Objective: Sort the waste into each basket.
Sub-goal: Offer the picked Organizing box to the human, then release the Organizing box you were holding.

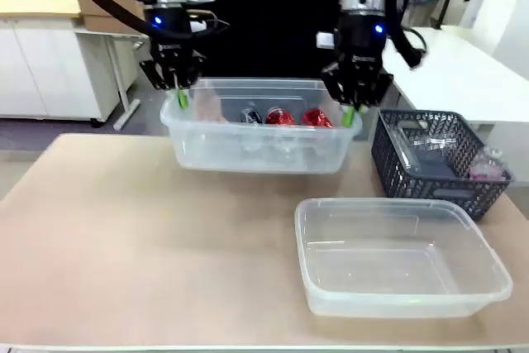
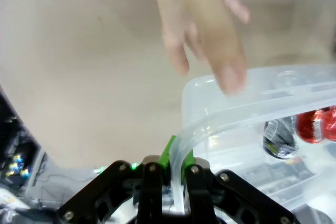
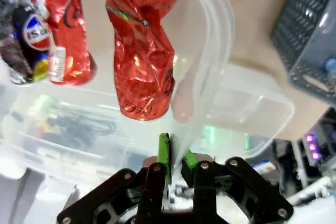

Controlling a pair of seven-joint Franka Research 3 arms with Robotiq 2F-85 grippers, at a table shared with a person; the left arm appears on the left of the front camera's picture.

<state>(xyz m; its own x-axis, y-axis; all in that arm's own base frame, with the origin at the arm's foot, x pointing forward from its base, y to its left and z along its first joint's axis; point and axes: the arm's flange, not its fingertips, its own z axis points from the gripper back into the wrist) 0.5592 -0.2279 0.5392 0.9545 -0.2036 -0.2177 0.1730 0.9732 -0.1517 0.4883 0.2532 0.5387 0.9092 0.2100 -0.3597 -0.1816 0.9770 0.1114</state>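
Observation:
A clear tub (image 1: 260, 148) hangs above the table's far side, held at both ends. My left gripper (image 1: 181, 98) is shut on its left rim (image 2: 210, 124); my right gripper (image 1: 350, 111) is shut on its right rim (image 3: 210, 77). Inside lie crushed red cans (image 1: 281, 116) (image 3: 143, 61) and a dark can (image 2: 279, 139) (image 3: 23, 40). A second clear tub (image 1: 401, 255) sits empty on the table at the near right. A person's hand (image 2: 205, 30) reaches over the held tub's left end.
A dark grey lattice basket (image 1: 438, 159) stands at the right, holding clear plastic bottles (image 1: 486, 164). A white table and cabinets lie beyond. The tan tabletop (image 1: 140, 237) spreads out on the left.

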